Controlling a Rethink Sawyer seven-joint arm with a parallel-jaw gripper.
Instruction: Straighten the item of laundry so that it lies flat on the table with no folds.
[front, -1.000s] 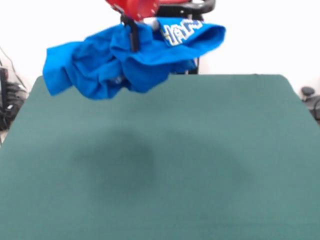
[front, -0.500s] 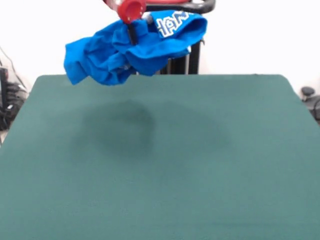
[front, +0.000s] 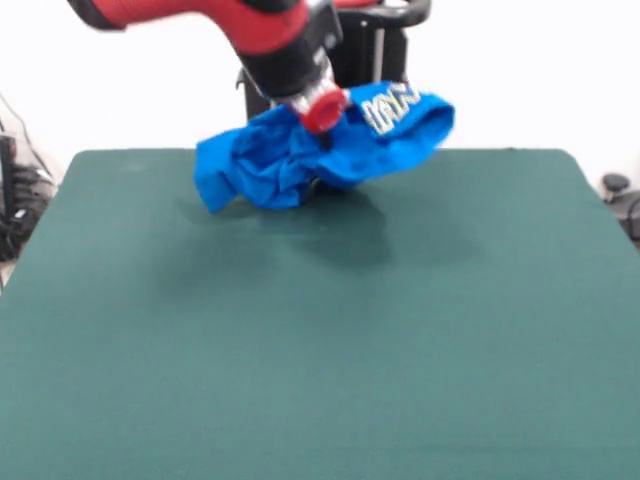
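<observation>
The item of laundry (front: 290, 165), a bright blue T-shirt, hangs crumpled in a bunch from my gripper (front: 322, 128), which is shut on it near the middle of the bundle. Its white lettering (front: 392, 106) shows on a raised fold at the right. The lower folds hang just above, or touching, the far part of the table (front: 320, 340), whose cover is dark green. A dark shadow lies on the table right under the bundle. The red arm (front: 250, 25) reaches in from the upper left, and cloth hides only the tips of the gripper.
A black stand (front: 385, 45) rises behind the table's far edge. Cables and dark gear (front: 15, 200) sit off the table's left side, and a small dark object (front: 615, 185) sits off its right side.
The arm has swung down and to the right, lowering the shirt from well above the far edge to just over the table. Its shadow has shrunk and moved under the bundle.
</observation>
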